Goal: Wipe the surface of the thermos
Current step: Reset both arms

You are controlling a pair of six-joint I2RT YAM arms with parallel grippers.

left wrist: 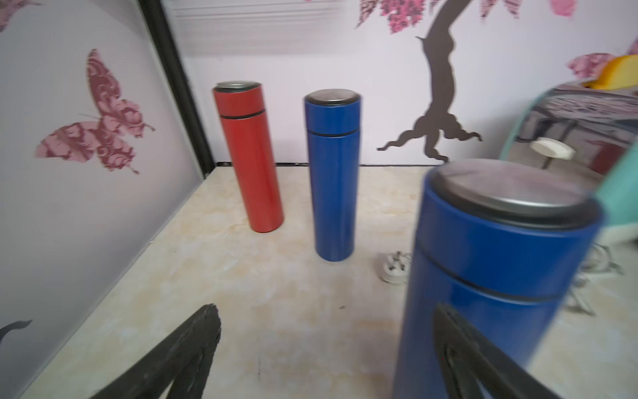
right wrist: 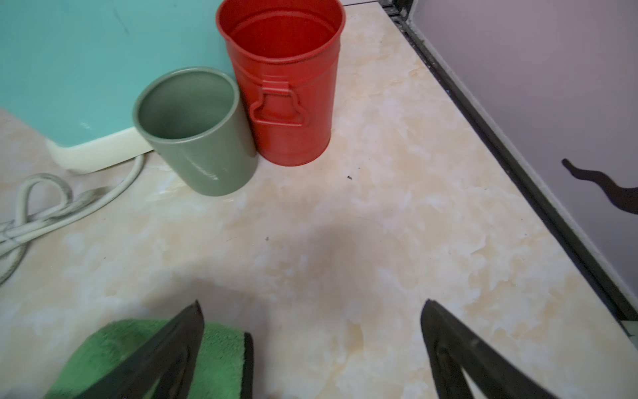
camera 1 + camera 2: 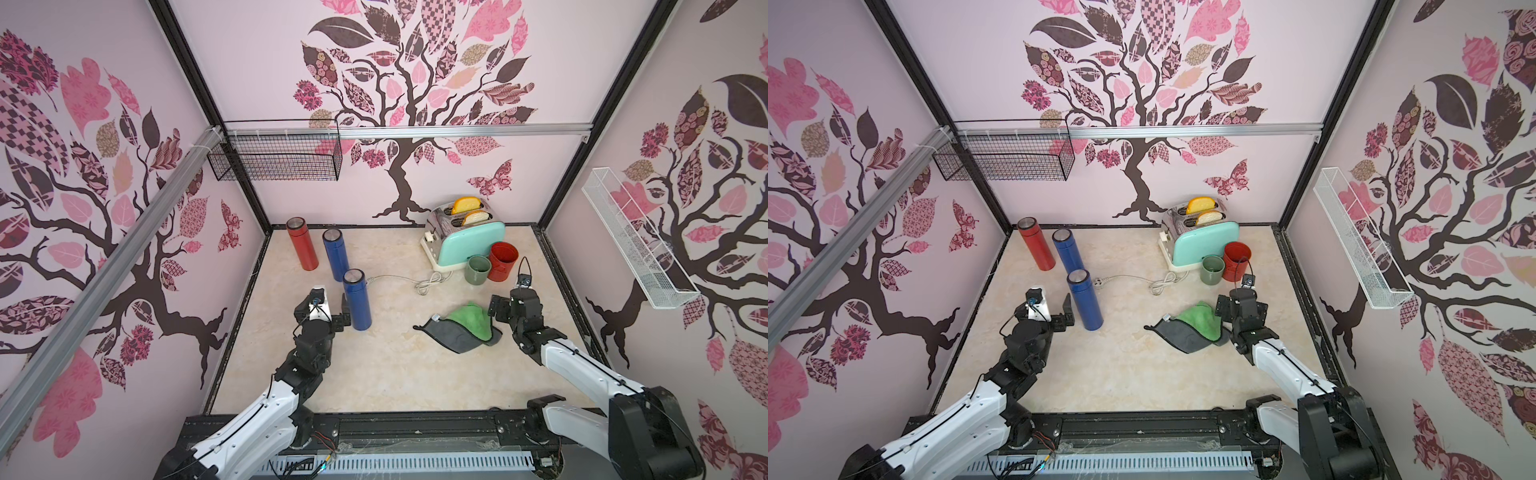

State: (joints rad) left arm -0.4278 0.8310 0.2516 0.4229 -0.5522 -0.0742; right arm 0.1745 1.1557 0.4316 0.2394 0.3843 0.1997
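This is a mock kitchen booth: toaster (image 3: 471,245), marble-look counter (image 3: 374,370), decal walls (image 3: 523,187).

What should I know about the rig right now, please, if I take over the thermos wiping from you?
Left gripper: open, empty, right beside the nearest blue thermos, which stands upright.
Right gripper: open, empty, at the edge of the green cloth lying on the table.
Red thermos and second blue thermos stand farther back.
Done: nothing wiped. Left: grasp cloth, steady thermos, wipe it.
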